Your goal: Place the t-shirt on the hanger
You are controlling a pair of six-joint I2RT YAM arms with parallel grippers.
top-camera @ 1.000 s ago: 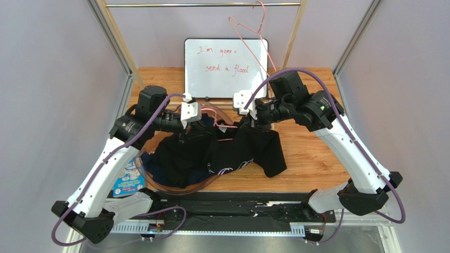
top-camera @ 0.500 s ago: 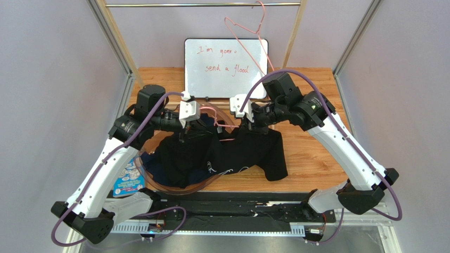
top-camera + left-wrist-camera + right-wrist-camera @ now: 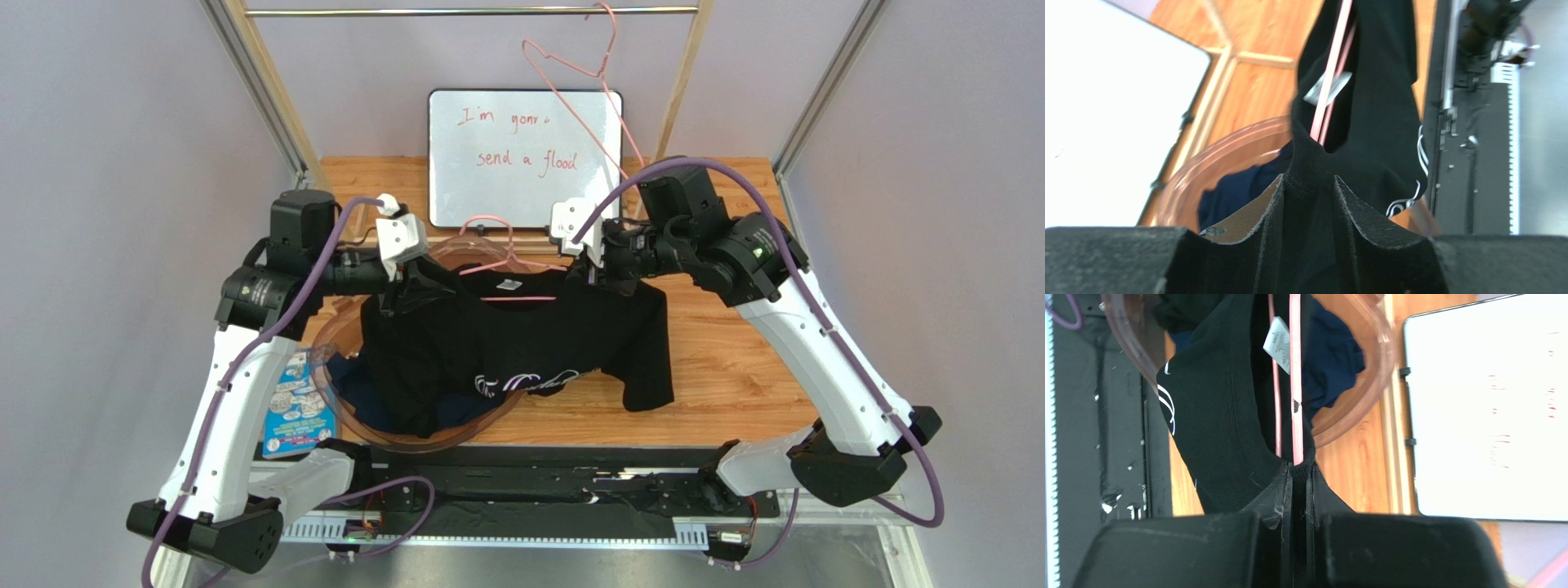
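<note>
My left pincer (image 3: 411,272) and right pincer (image 3: 589,272), the left opening around the cloth and only the right clamped on the t-shirt (image 3: 515,343), have spread apart. The hanger (image 3: 1295,367) between them now sits inside it.

Robot arms are numbering two: left arm (image 3: 227,404), right arm (image 3: 816,349). Pincers are numbering two: left pincer (image 3: 1309,184), right pincer (image 3: 1298,471). Pink wire hangers are numbering two: the hanger (image 3: 1296,367) sitting in the collar, and a second hanger (image 3: 574,101) hanging from the one metal rail (image 3: 466,11). Garments are numbering two: one black t-shirt (image 3: 515,343) and one navy garment (image 3: 1333,361). Showing singly: one whiteboard (image 3: 525,157), one clear pinkish basin (image 3: 1229,147), one printed card (image 3: 294,410), one wooden tabletop (image 3: 724,355).
</note>
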